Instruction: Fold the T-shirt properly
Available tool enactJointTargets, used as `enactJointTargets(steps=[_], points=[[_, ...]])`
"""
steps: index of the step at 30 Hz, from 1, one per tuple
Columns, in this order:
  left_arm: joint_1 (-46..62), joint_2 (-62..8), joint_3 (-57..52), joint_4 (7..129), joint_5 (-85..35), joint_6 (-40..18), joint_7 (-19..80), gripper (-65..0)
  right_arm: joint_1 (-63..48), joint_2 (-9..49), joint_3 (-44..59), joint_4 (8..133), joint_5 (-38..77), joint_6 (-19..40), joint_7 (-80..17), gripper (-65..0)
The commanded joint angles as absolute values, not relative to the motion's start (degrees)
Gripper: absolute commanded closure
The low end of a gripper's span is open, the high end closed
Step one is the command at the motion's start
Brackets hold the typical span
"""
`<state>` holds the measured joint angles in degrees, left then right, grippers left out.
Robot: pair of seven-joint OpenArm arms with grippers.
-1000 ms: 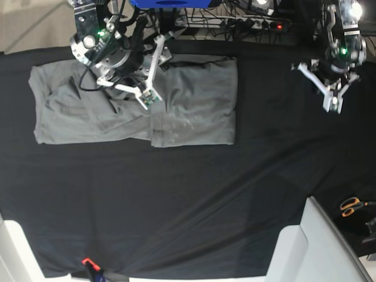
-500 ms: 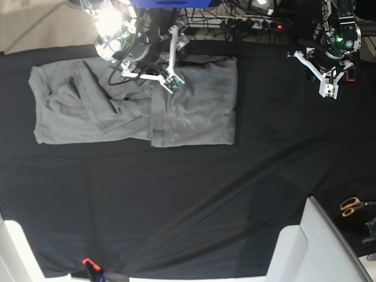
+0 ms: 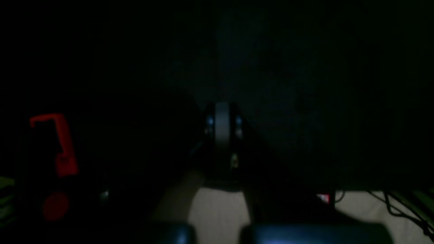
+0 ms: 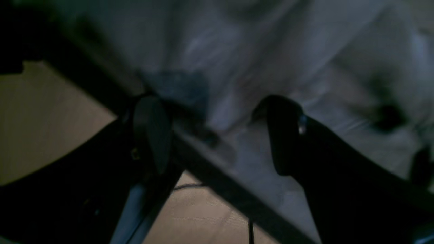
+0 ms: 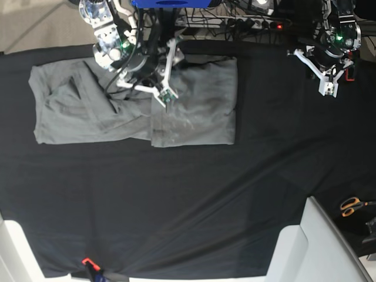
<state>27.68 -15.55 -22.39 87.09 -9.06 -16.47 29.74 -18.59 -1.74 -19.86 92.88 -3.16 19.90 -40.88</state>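
The grey T-shirt [image 5: 194, 106] lies partly folded on the black cloth at the back left, its right part doubled into a neat rectangle and its left part wrinkled. My right gripper [image 5: 162, 81] hovers open over the shirt's back edge near the middle. In the right wrist view its two dark fingers [image 4: 151, 132] stand wide apart with nothing between them, above the blurred grey T-shirt [image 4: 271, 51] and the table's edge. My left gripper [image 5: 326, 87] is shut and empty over bare black cloth at the back right. The left wrist view is very dark and shows its pads [image 3: 222, 128] pressed together.
Black cloth [image 5: 188, 200] covers the table. A red clamp [image 5: 351, 73] sits beside the left gripper, also visible as the red clamp [image 3: 57, 145]. Orange-handled scissors [image 5: 351, 205] lie at the right edge near a white bin [image 5: 320, 247]. Cables and a power strip [image 5: 252, 23] run behind the table.
The right gripper swung right along the shirt's back edge, then dropped slightly toward the cloth, staying open. The left arm drew back toward the rear edge and then held still.
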Motion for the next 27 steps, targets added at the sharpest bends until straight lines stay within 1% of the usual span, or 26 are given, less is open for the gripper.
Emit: enactJointTargets(steps=[1,6,7,9,11,13,16,19,23,27], points=[[28.0,-16.3,-22.6,87.8,-9.2,-16.4,28.7,0.0,-18.7,-1.5,-20.2,93.6,-2.6,19.8,-40.0,-39.8],[28.3,-16.3,-22.6,87.8,-9.1,-16.4,28.7,0.0,-18.6,-1.5,-19.8,93.5,-2.7,19.8,-39.8,-39.5],[28.3,-16.3,-22.6,87.8,-8.9,-16.4,28.7,0.0,-18.6,-1.5,-19.8,93.5,-2.7,19.8,-39.9,-38.6],[28.1,-16.3,-22.6,87.8,-8.9,-16.4,28.7,0.0,-18.7,-1.5,-19.8,93.5,-2.6,19.8,-40.0,-32.4],[28.0,-16.3,-22.6,87.8,-8.9,-16.4,28.7,0.0,-18.8,-1.5,-19.8,93.5,-2.5,19.8,-40.0,-23.7],[27.9,-16.3,-22.6,87.8,-8.9,-16.4,28.7,0.0,-18.9,-1.5,-19.8,93.5,-2.5,19.8,-40.0,-16.4],[27.9,-16.3,-22.6,87.8,-9.1,-16.4,28.7,0.0,-18.9,-1.4,-19.8,93.5,-2.7,19.8,-40.0,-7.1],[27.9,-16.3,-22.6,87.8,-8.9,-16.4,28.7,0.0,-19.6,-1.4,-19.8,94.3,-2.7,19.8,-40.6,-5.3],[27.8,-16.3,-22.6,87.8,-8.8,-16.4,28.7,0.0,-20.8,-1.4,-19.8,97.4,-2.7,19.8,-43.7,-5.1],[27.8,-16.3,-22.6,87.8,-8.8,-16.4,28.7,0.0,-21.8,-0.1,-19.8,99.5,-2.8,19.7,-44.4,-5.1]])
